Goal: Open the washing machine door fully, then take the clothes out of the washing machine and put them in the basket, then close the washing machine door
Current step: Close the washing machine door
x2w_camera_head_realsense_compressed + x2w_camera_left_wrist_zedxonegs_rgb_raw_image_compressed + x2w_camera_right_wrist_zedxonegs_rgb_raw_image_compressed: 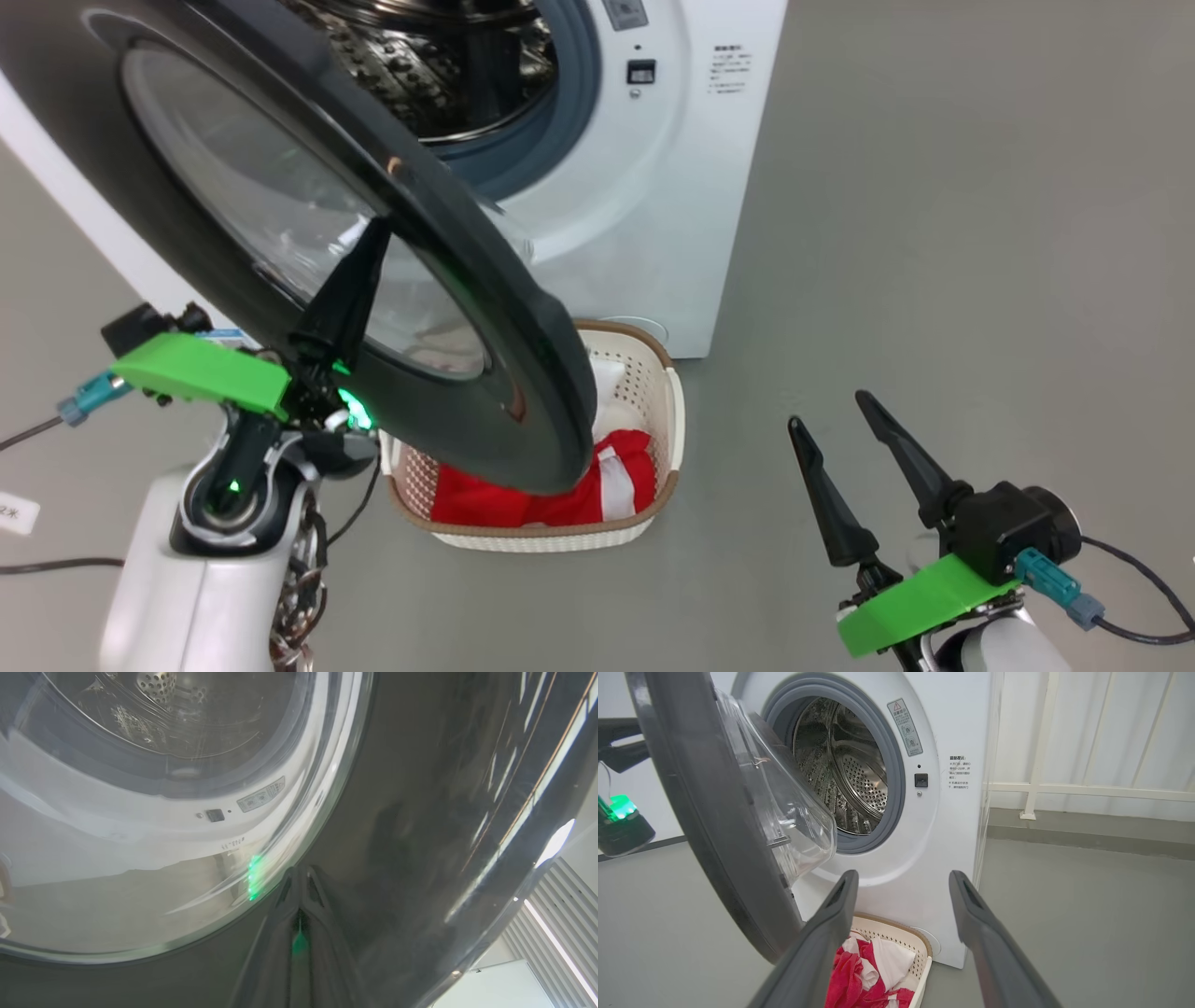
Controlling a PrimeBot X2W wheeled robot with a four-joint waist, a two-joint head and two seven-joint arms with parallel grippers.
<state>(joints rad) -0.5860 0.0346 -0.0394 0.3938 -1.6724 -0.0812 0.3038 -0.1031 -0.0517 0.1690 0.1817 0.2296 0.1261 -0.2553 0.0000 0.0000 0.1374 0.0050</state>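
The washing machine door (pixel 485 308) stands partly open across the upper left and centre of the head view. Its free edge hangs over the basket (pixel 677 411). Treat the door as a rigid, hinged, fairly heavy part that swings and does not flex. The black outer face is glossy and probably slippery, so a pinch grip is unsuitable and a flat push is the correct contact. Apply the push on the black ring toward the free edge. Avoid the clear glass window (pixel 280 215), which is the more fragile zone. Expect the latch to need a firm final press.

The left tool (pixel 373 233) is closed, fingers together, gripping nothing. Its tips lie against the outer face where window meets ring. Contact appears made, though reflections in the left wrist view prevent certainty.

The clothes (pixel 485 504), soft red fabric with white, lie in the basket at lower centre, below the door edge. The drum (pixel 420 75) of the washing machine (pixel 653 187), at the top of the frame, appears empty.

The right tool (pixel 829 411), at lower right, is open and holds nothing, well apart from the door.
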